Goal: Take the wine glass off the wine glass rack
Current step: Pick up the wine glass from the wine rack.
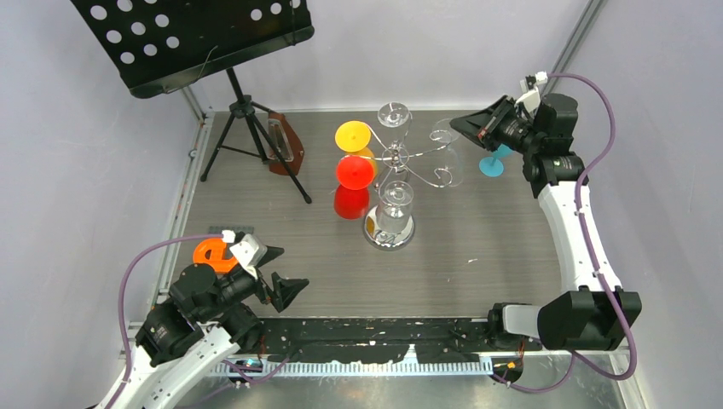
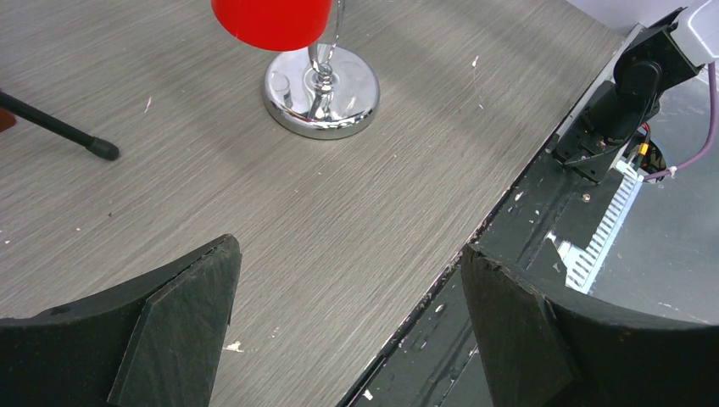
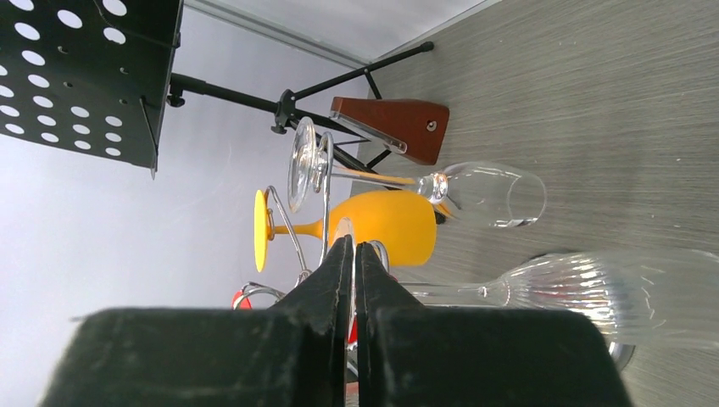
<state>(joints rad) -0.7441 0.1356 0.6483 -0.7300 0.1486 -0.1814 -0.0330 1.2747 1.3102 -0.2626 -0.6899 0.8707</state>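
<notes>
The chrome wine glass rack (image 1: 401, 158) stands mid-table on its round mirror base (image 2: 320, 93). Several glasses hang upside down from its scroll arms: a yellow glass (image 1: 352, 135), a red glass (image 1: 355, 172) and clear ones. A ribbed clear wine glass (image 3: 610, 292) hangs at the rack's right side (image 1: 449, 158). My right gripper (image 3: 353, 246) is shut on the thin foot of this glass, its tip at the rack's right arm (image 1: 459, 125). My left gripper (image 2: 348, 288) is open and holds nothing, well above the table's front left edge (image 1: 277, 285).
A black music stand (image 1: 196, 38) on a tripod stands at the back left, a brown wooden block (image 1: 286, 145) beside its legs. An orange piece (image 1: 211, 253) lies by my left arm. A blue round foot (image 1: 492, 164) sits under my right wrist.
</notes>
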